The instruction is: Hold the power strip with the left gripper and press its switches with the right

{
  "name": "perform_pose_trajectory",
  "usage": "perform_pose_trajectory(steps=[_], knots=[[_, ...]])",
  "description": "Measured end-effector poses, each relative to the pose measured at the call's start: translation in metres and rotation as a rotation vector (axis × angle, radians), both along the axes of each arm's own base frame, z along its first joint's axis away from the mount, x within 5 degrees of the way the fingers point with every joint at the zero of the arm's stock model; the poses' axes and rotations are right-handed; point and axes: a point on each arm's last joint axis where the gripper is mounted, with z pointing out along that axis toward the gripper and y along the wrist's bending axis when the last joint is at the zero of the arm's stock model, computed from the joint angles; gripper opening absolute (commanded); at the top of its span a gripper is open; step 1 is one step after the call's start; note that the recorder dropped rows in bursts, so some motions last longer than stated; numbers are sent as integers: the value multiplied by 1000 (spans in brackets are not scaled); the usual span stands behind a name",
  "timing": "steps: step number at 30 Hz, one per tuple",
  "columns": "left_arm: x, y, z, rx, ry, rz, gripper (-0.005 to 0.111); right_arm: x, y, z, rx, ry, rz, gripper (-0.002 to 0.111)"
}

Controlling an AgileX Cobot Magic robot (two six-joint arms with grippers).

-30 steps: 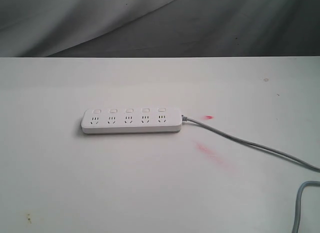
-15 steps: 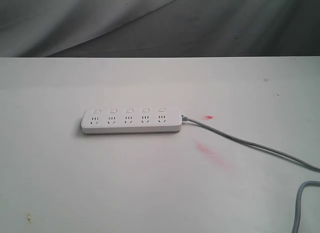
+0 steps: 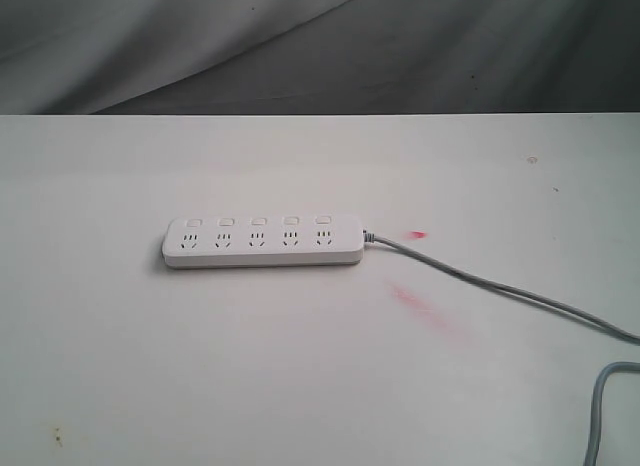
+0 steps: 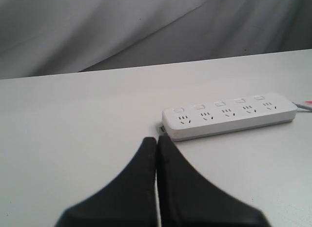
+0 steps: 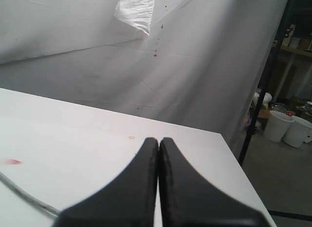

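Note:
The white power strip (image 3: 263,242) lies flat on the white table, its five small switches (image 3: 258,221) in a row along the far side, one by each socket. Its grey cord (image 3: 500,287) runs off to the right. No gripper shows in the exterior view. In the left wrist view my left gripper (image 4: 157,138) is shut and empty, its tips just short of the near end of the power strip (image 4: 229,115). In the right wrist view my right gripper (image 5: 159,139) is shut and empty over bare table, with only the cord (image 5: 24,195) in sight.
Red smears (image 3: 428,309) and a small red spot (image 3: 418,234) mark the table right of the strip. The cord loops back at the lower right (image 3: 600,406). The table's right edge (image 5: 234,159) drops off to a floor with white buckets (image 5: 287,127).

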Motion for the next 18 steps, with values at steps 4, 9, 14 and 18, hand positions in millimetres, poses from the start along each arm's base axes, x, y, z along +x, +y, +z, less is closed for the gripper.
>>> perform_pose_trajectory(steps=[4, 9, 14, 18], knots=[[-1, 0, 1, -2, -15, 0, 0, 0, 0, 0, 0, 0, 0, 0], [-1, 0, 0, -1, -10, 0, 0, 0, 0, 0, 0, 0, 0, 0], [-1, 0, 0, -1, -10, 0, 0, 0, 0, 0, 0, 0, 0, 0], [-1, 0, 0, -2, -10, 0, 0, 0, 0, 0, 0, 0, 0, 0]])
